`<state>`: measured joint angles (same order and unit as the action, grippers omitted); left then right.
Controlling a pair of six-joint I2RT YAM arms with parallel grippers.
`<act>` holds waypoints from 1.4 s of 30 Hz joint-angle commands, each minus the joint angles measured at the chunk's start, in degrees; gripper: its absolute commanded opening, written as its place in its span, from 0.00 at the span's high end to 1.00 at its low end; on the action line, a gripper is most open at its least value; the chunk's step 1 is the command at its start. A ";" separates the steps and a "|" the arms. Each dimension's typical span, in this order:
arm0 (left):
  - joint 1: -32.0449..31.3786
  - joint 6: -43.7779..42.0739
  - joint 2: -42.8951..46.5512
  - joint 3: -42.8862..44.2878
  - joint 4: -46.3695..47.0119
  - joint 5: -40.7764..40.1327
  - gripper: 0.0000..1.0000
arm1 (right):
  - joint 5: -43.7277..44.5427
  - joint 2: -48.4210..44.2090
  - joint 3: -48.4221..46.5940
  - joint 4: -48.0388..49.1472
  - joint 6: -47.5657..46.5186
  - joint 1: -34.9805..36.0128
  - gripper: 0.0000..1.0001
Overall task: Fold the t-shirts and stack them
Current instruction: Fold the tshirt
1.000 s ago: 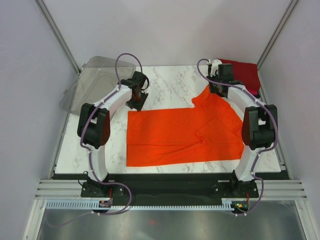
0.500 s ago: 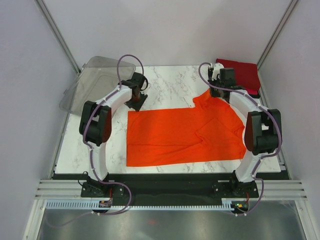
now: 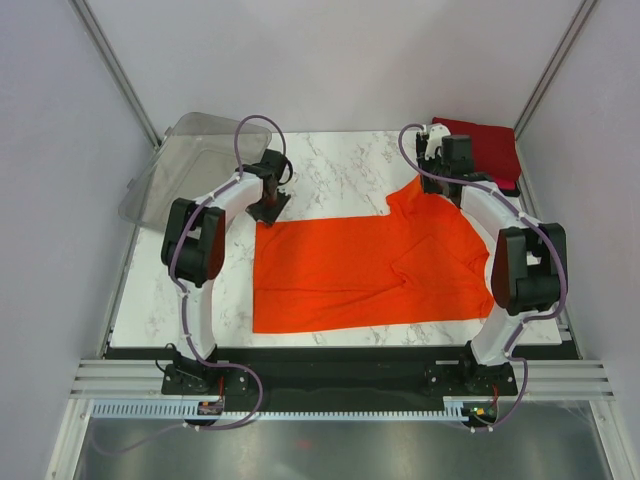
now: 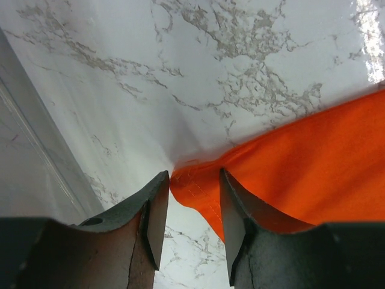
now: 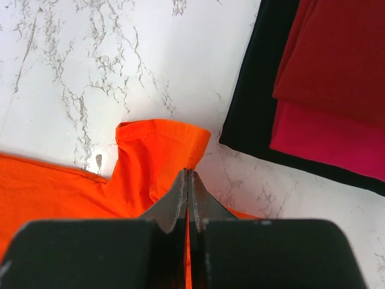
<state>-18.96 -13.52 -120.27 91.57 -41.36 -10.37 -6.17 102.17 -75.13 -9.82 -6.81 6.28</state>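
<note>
The bright orange t-shirt (image 3: 360,270) lies spread flat mid-table, its right side rumpled. My left gripper (image 3: 266,212) is open at the shirt's far left corner; in the left wrist view the jaws (image 4: 194,177) straddle that orange corner (image 4: 198,186). My right gripper (image 3: 435,188) is shut on the shirt's far right sleeve; in the right wrist view the closed tips (image 5: 188,174) pinch the orange cloth (image 5: 150,162). A folded stack (image 3: 490,150) sits at the back right: black (image 5: 252,120), pinkish-red (image 5: 325,138) and dark red (image 5: 337,54) shirts.
A clear plastic bin (image 3: 185,165) lies tilted at the back left corner, overhanging the marble table (image 3: 340,165). Grey walls and frame posts close in both sides. The folded stack lies just right of the right gripper.
My left gripper has moved down and slightly left onto the shirt's far left corner. My right gripper has shifted a little toward the front and right with the sleeve in it.
</note>
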 commanded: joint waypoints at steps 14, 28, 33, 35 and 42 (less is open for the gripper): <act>0.24 -1.16 -1.55 2.82 1.29 1.49 0.97 | 1.59 -3.12 2.89 2.62 0.12 0.40 1.00; -1.61 2.80 6.53 -2.35 2.07 -1.23 0.98 | 15.13 -6.63 8.60 4.81 6.81 0.13 1.00; -1.61 3.15 9.87 -6.84 3.83 -1.93 0.98 | 17.95 -9.18 12.37 6.30 8.92 -1.01 1.00; -1.60 3.67 11.10 -7.80 4.10 -2.28 0.98 | 18.74 -10.93 13.34 6.66 9.36 -1.19 1.00; -1.61 5.25 14.97 -10.71 4.19 -1.41 0.98 | 19.97 -14.98 15.54 6.40 12.52 -1.54 1.00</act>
<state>-20.60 -10.70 -109.65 82.06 -38.57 -11.00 11.46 90.85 -60.69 -5.67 2.94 4.86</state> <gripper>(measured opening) 0.034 0.010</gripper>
